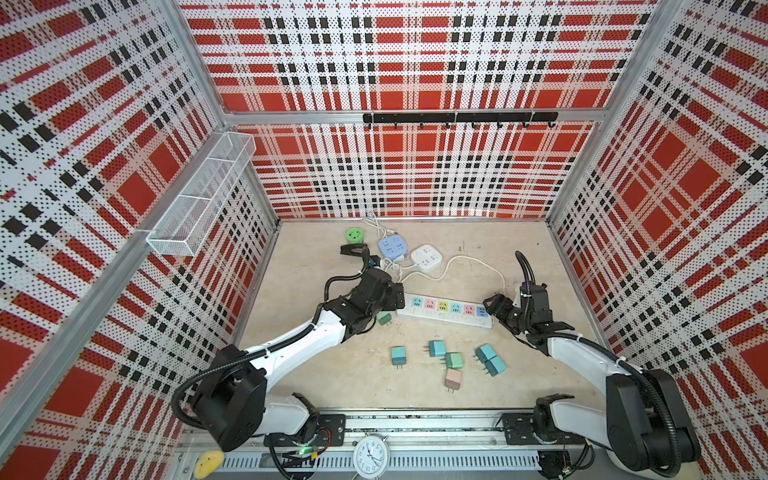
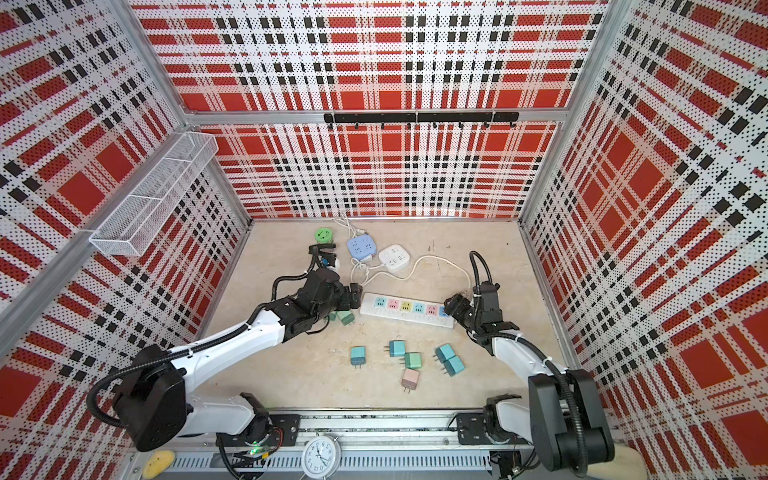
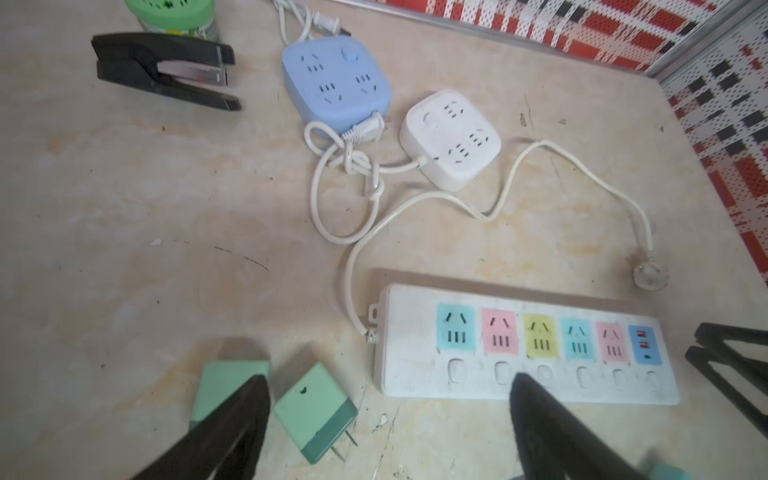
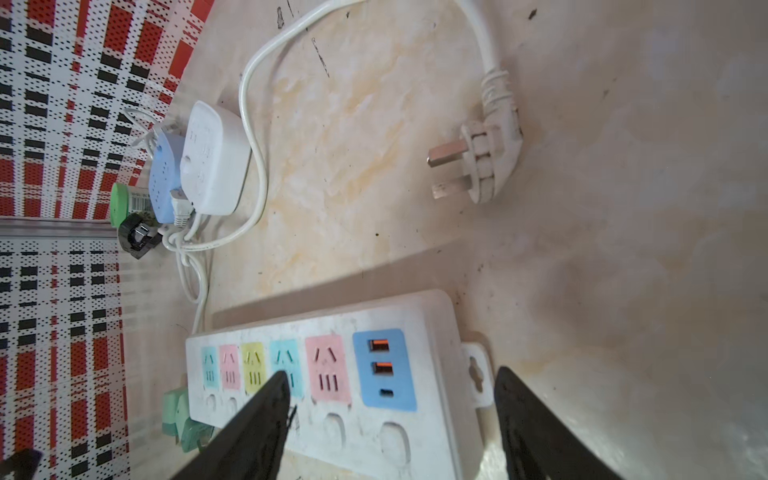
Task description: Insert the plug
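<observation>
The white power strip (image 1: 446,313) with coloured sockets lies mid-table, also seen from the left wrist (image 3: 519,345) and the right wrist (image 4: 332,374). My left gripper (image 3: 390,415) hovers open at the strip's left end (image 1: 397,297). A green plug (image 3: 313,411) lies loose on the table between its fingers, prongs toward the front. A second green plug (image 3: 226,382) is partly hidden under one finger. My right gripper (image 4: 395,415) is open at the strip's right end (image 1: 494,309). One finger is over the sockets and the other is past the mounting tab; it holds nothing.
Several loose teal, green and pink plugs (image 1: 454,360) lie nearer the front. Behind the strip are a blue cube socket (image 1: 392,246), a white cube socket (image 1: 427,257), tangled cords, a stapler (image 3: 166,70) and a green-lidded jar (image 1: 354,235). The strip's own cord plug (image 4: 486,162) lies at the right.
</observation>
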Controlling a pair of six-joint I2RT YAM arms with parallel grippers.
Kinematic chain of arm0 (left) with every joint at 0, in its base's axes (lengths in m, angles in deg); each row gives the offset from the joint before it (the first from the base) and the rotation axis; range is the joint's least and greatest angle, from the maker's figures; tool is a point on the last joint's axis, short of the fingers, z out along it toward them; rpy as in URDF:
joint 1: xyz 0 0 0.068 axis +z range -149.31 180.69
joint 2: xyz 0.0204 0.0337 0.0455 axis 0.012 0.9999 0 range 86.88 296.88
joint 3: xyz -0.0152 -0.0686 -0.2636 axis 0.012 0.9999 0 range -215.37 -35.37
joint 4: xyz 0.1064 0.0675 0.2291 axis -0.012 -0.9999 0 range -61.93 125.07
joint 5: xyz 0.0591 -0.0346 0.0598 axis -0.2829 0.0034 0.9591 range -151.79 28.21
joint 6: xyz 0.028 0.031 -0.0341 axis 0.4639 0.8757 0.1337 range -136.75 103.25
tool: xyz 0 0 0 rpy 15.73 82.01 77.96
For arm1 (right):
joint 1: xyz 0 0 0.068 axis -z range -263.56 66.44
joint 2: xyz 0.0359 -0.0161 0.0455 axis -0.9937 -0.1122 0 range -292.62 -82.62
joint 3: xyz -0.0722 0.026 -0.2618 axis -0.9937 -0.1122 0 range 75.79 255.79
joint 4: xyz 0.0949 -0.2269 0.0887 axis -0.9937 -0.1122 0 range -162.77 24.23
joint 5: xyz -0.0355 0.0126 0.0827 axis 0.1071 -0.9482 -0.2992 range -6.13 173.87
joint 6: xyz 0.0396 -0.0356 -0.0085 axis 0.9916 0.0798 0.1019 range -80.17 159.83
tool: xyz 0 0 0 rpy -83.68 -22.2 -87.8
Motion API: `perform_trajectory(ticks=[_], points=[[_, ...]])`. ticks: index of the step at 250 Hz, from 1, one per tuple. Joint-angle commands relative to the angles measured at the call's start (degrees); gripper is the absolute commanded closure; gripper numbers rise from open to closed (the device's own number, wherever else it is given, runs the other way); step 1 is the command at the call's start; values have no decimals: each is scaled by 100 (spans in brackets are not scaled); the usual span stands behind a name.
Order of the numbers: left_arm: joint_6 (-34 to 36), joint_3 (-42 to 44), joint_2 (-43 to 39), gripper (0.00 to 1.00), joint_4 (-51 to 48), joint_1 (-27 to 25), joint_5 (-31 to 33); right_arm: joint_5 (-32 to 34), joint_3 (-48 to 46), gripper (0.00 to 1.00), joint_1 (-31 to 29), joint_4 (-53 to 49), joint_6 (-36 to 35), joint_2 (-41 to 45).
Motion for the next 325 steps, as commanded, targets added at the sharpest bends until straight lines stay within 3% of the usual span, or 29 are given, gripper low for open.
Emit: perform_trajectory(ticks=[1,101,190,225,325], points=[[-240,-143,296,9,-2,29,-306,84,-66,22,-94,323,174,50],[-304,-1200,1908,13,-786,178,-1113,115,-23,24,-144,280,280,-249],[-408,-1388,2322,13,-885,199,-1479,145,-6,24,-260,280,313,-292],[-466,-1429,2457,6,-865,206,-1628,139,3,25,-277,297,324,-342],[-446,-1530,2736,7,-797,298,-2011,-136,203,26,-403,429,291,-739]])
